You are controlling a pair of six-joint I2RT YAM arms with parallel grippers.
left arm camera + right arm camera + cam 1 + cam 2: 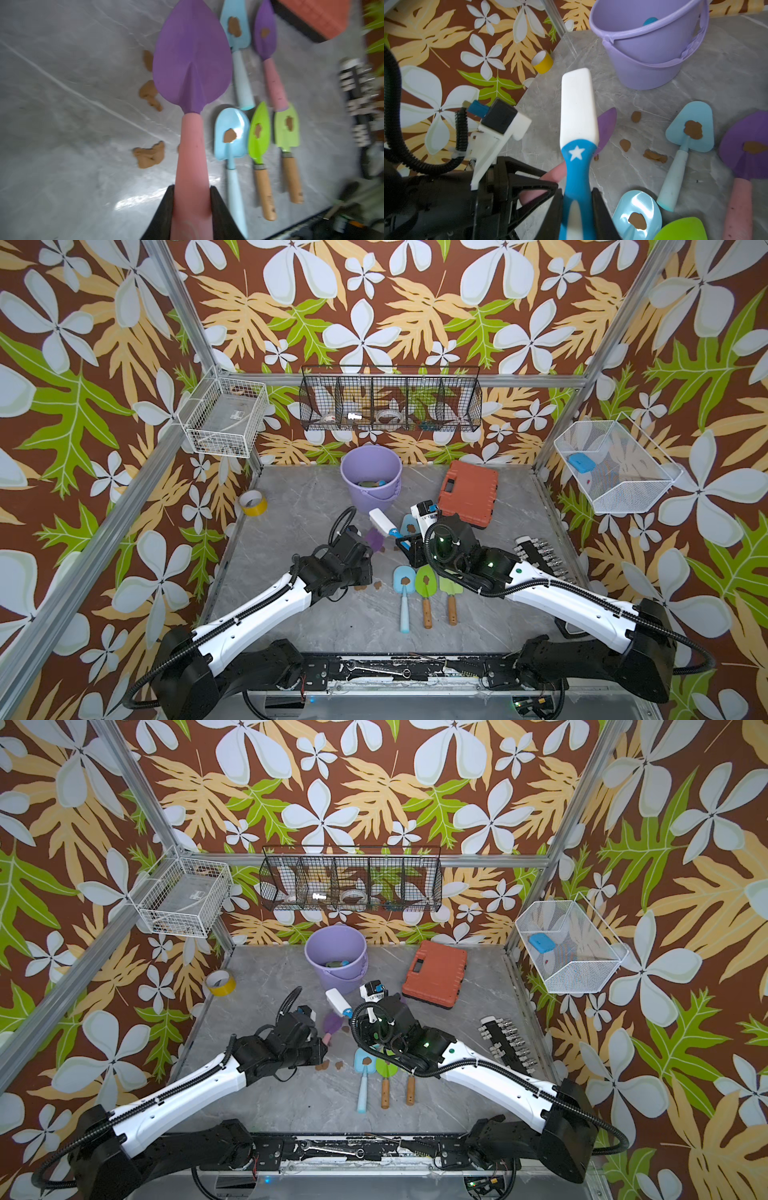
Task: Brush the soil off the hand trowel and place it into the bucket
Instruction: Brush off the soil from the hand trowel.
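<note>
Held mid-frame — purple trowel (192,58) and brush (578,108)
Clamped: left jaws on trowel, right jaws on brush — 5 soiled trowels (258,149) beside.

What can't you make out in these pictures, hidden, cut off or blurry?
- Bucket contents: in both top views its wall hides most.
- Brush bristles: right wrist view shows only its white back.
- Held purple trowel: handle end cut off by the left wrist view's edge.
- Socket rail: blurred in the left wrist view.

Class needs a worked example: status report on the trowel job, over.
Jaws shut: left on trowel, right on brush. Blade looks clean, soil on table. Brush over blade tip, on path to bucket.
</note>
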